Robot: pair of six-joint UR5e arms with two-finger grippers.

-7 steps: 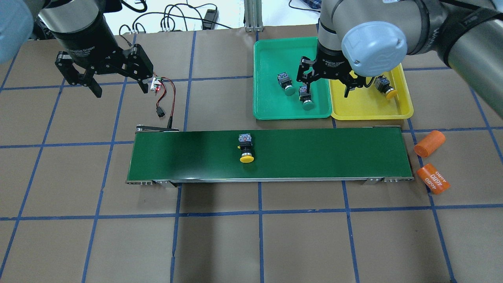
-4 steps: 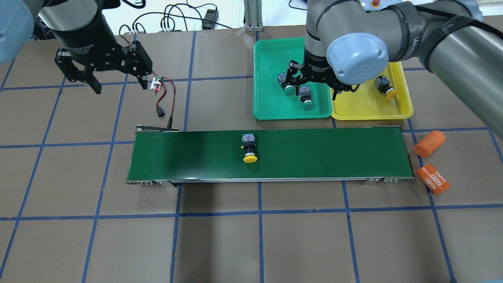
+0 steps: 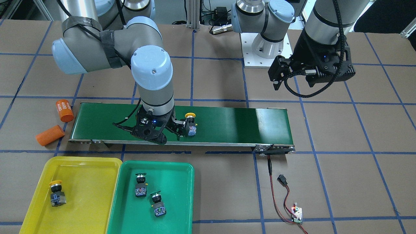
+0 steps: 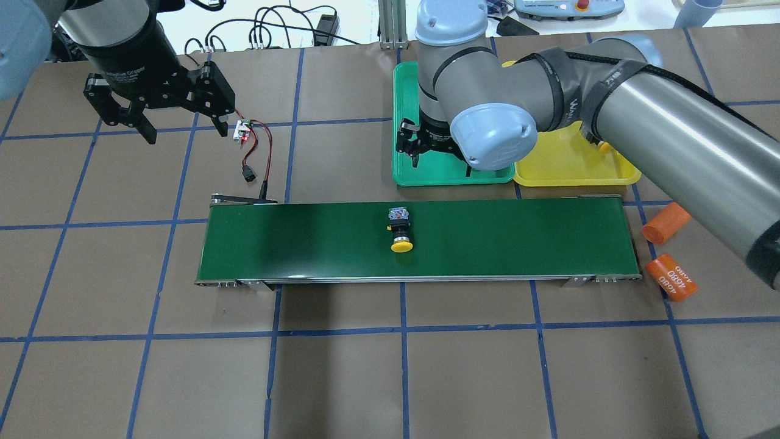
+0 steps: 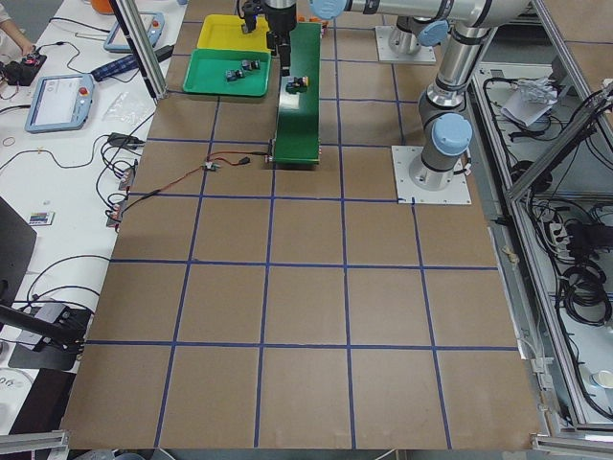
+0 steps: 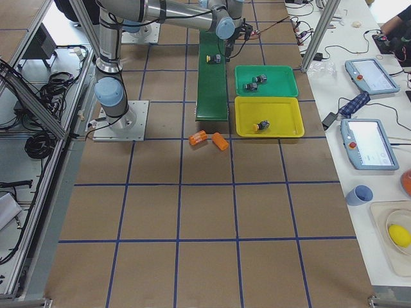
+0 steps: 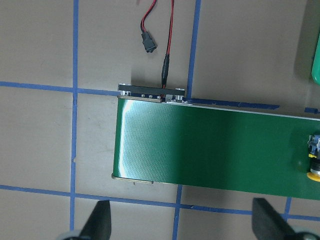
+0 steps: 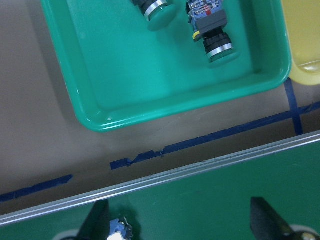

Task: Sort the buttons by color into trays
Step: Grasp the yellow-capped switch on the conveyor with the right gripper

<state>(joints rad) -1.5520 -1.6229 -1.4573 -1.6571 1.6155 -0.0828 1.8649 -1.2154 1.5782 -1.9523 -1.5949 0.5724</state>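
Observation:
One yellow-capped button [image 4: 400, 235] lies on its side on the dark-green conveyor belt [image 4: 518, 238]; it also shows in the front view [image 3: 190, 123]. My right gripper [image 3: 170, 135] is open and empty, above the belt's tray-side edge, close to that button. Two green-capped buttons [image 3: 140, 185] [image 3: 157, 203] lie in the green tray [image 3: 182, 195]. Another yellow-capped button [image 3: 56, 193] lies in the yellow tray [image 3: 87, 195]. My left gripper [image 4: 186, 129] is open and empty, high over the table beyond the belt's left end.
Two orange cylinders [image 4: 666, 222] [image 4: 671, 277] lie off the belt's right end. A small circuit board with red and black wires [image 4: 244, 131] lies near the left gripper. My right arm's elbow covers much of both trays in the overhead view.
My right gripper has moved from over the trays toward the belt, staying open. The yellow button on the belt has shifted a little to the right. The left gripper has hardly moved.

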